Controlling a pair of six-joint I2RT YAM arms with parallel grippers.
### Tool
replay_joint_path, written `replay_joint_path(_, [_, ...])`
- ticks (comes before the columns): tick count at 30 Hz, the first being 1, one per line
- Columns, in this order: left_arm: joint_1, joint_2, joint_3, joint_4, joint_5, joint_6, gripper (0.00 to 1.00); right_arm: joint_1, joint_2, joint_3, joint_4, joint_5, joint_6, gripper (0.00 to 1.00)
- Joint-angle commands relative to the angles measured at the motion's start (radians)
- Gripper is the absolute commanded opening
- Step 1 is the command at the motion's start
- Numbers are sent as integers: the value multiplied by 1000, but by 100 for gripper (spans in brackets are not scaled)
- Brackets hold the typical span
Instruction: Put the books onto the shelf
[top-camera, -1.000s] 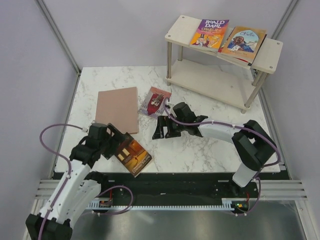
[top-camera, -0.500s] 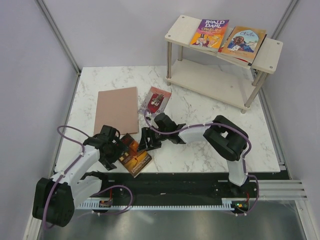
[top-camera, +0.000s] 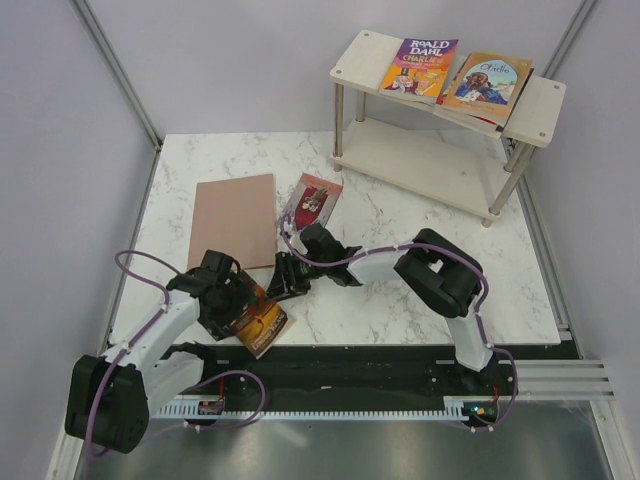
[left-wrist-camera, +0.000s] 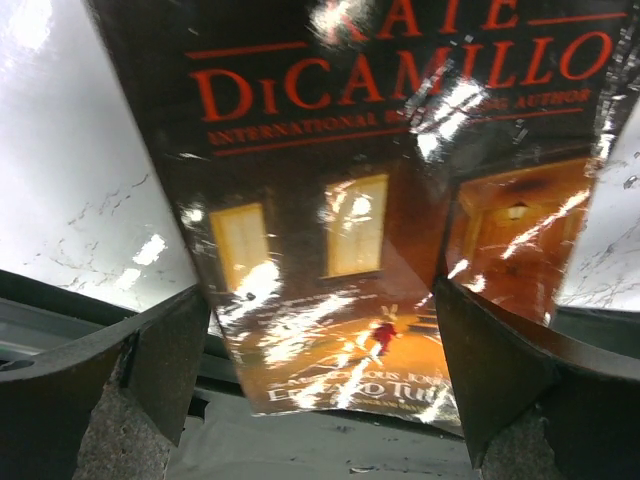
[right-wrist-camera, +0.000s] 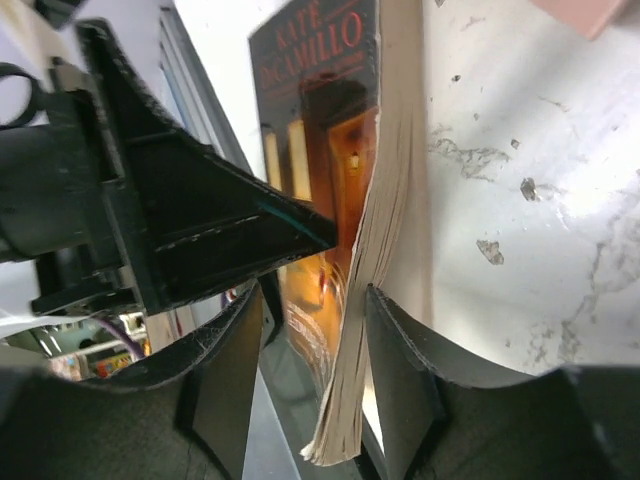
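The left gripper (left-wrist-camera: 320, 290) is spread wide open over the Kate DiCamillo book (top-camera: 262, 322), which overhangs the near edge of the table (top-camera: 400, 300). The book's page edge is straddled by the right gripper (right-wrist-camera: 315, 300), reached across low; a firm clamp cannot be told. A pink-brown book (top-camera: 235, 218) lies just beyond.

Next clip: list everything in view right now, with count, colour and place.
shelf: 1, cream boards, silver posts, table's far right
Dahl: 1, purple-orange, top board
Othello: 1, orange, top board, right of Dahl
pink book: 1, plain, flat on table, left
red book: 1, table centre
brown book: 1, dark brown-orange, near edge
table: 1, white marble
left gripper: open, astride brown book
right gripper: astride its page edge, gap showing
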Motion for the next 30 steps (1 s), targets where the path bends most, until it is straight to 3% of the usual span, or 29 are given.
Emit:
replay_joint_path(1, [-4, -3, -23, 140, 1, 13, 100, 54, 42, 115, -148, -27, -92, 52])
replay_joint_path(8, [-3, -146, -35, 123, -38, -22, 99, 57, 91, 122, -220, -73, -109, 41])
replay_joint_path(12, [-4, -203, -35, 116, -59, -37, 99, 56, 94, 89, -82, -137, -38, 36])
replay_joint_path(20, [-4, -175, -10, 158, -42, -30, 99, 57, 110, 65, 21, -162, 57, 32])
replay_joint_path(25, [-3, -152, 9, 168, -19, 4, 99, 47, 67, 16, 118, -128, 85, 11])
replay_joint_path(30, [-4, -288, 42, 152, -43, 58, 100, -21, -57, -72, 109, -68, 37, 4])
